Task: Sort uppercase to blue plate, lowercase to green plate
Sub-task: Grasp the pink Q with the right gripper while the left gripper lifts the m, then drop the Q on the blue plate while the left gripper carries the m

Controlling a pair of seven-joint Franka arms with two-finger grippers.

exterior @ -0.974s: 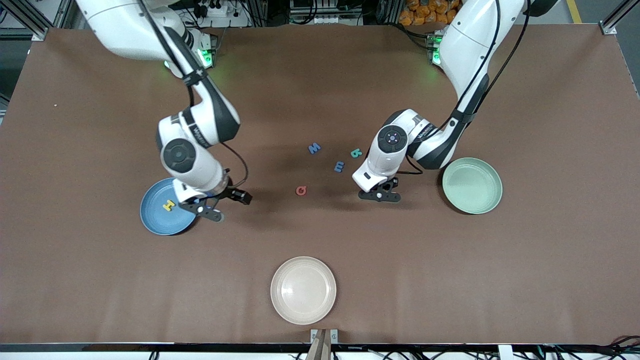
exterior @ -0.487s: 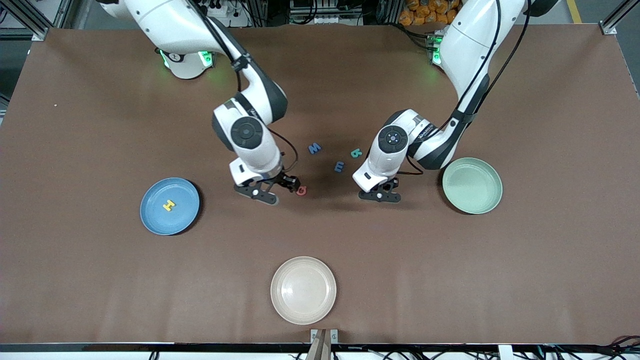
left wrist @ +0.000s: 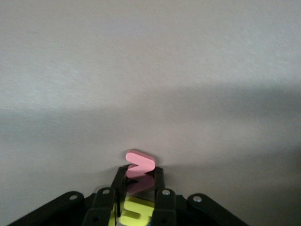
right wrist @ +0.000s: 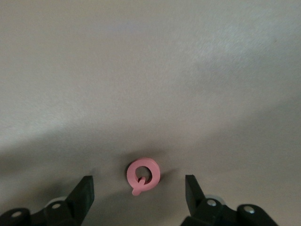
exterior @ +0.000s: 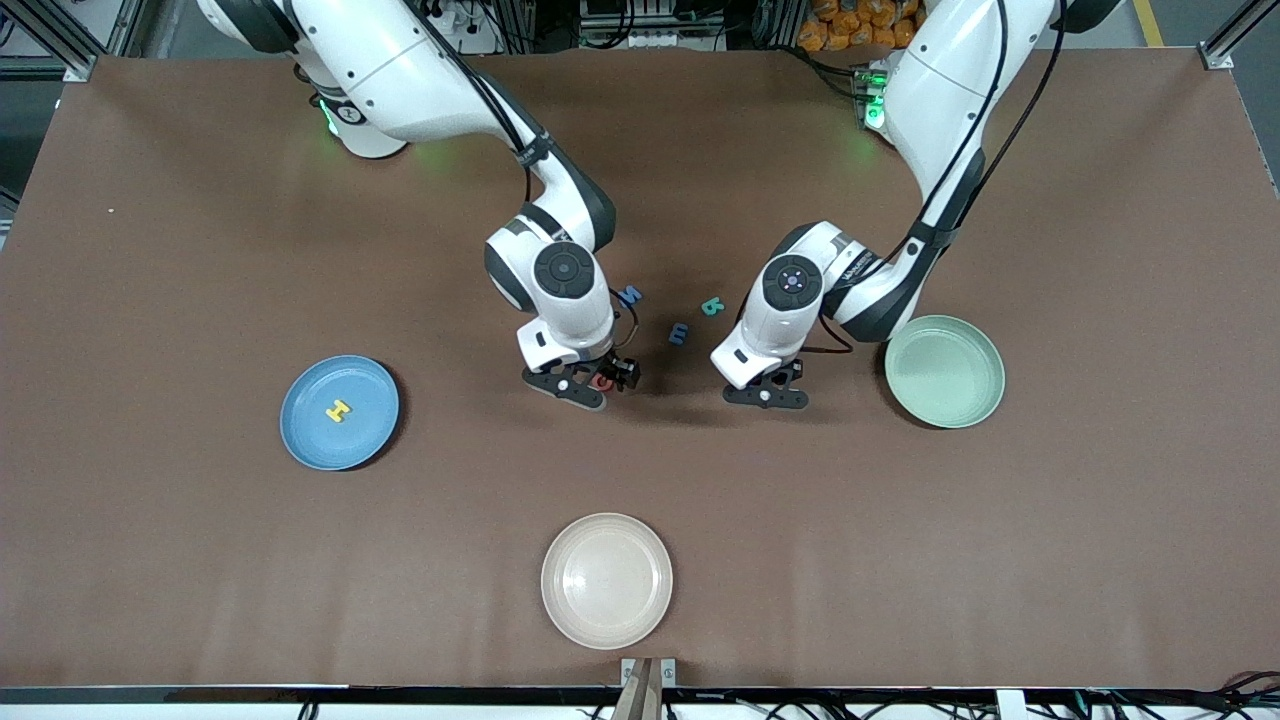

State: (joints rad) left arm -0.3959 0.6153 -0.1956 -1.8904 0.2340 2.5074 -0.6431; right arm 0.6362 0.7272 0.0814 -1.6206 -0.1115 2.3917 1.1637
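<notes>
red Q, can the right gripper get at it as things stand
Probably yes: the right gripper hangs open right over the red Q, which lies flat on the table between its fingers with nothing in the way.

right pincer (exterior: pixel 598 383) low, fingers spread, left pincer (exterior: pixel 766 394) low, fingers clamped

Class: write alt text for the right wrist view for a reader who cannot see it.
A small pink-red Q lies flat on the table, centred between the open fingers of the right gripper, which touch nothing.
</notes>
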